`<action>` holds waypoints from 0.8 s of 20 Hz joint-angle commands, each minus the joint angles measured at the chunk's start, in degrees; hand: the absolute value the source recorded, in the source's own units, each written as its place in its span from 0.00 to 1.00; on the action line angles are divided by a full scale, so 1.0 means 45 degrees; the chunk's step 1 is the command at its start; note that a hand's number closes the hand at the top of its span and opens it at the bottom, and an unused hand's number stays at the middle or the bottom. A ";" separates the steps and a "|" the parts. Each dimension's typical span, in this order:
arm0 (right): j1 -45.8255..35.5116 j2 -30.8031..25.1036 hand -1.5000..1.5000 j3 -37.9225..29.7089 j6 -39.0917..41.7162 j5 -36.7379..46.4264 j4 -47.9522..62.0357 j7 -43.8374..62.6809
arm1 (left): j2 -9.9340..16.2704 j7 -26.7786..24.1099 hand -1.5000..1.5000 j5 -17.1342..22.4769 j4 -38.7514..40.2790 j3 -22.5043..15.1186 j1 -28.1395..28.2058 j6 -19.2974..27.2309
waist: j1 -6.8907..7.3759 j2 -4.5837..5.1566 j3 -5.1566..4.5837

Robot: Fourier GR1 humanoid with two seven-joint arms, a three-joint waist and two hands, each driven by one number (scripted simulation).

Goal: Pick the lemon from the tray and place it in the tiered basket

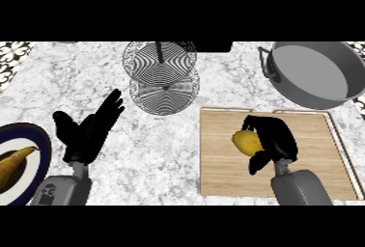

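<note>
Right forearm (299,185): grey, comes in from the lower edge at the view's right, over the near part of the tray.
Left forearm (63,189): grey, enters at lower left beside the plate.
Plate (41,140): dark-rimmed, at the left edge, cut off by the view; a banana (14,161) lies on it.
Right hand (274,140): black, above the tray, fingers and thumb curled round the lemon, which shows at the hand's left side.
Lemon (246,142): yellow, in the right hand's grasp, over the middle of the tray; whether it touches the wood cannot be told.
Tray (221,178): a wooden board with a pale rim, at the right of the marble counter (157,154).
Left hand (89,130): open, fingers straight and spread, pointing up toward the basket, holding nothing, at rest left of centre.
Tiered basket (162,72): wire, round tiers, beyond the left hand and up-left of the tray, apart from both.
Pan (314,72): grey, round, with a handle at its left, at far right just beyond the tray.
</note>
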 commanded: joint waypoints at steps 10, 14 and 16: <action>-0.0340 0.1373 1.00 -0.0045 0.3239 -0.2529 -0.9143 0.4389 | -0.0316 -0.0699 0.50 -0.0340 0.0525 -0.0112 0.0255 0.0081 | -0.0072 0.0113 0.0222; -0.2349 0.1361 1.00 -0.0325 0.4217 -0.2395 -1.0091 0.5665 | -0.0128 0.0321 0.50 -0.0084 0.0135 0.0143 -0.0534 0.0072 | 0.0082 0.0151 0.0229; -0.4079 0.1381 1.00 -0.0827 0.4583 -0.3070 -0.9884 0.6830 | -0.0143 0.0216 0.50 -0.0042 -0.0010 0.0058 -0.0348 -0.0102 | 0.0175 0.0165 0.0228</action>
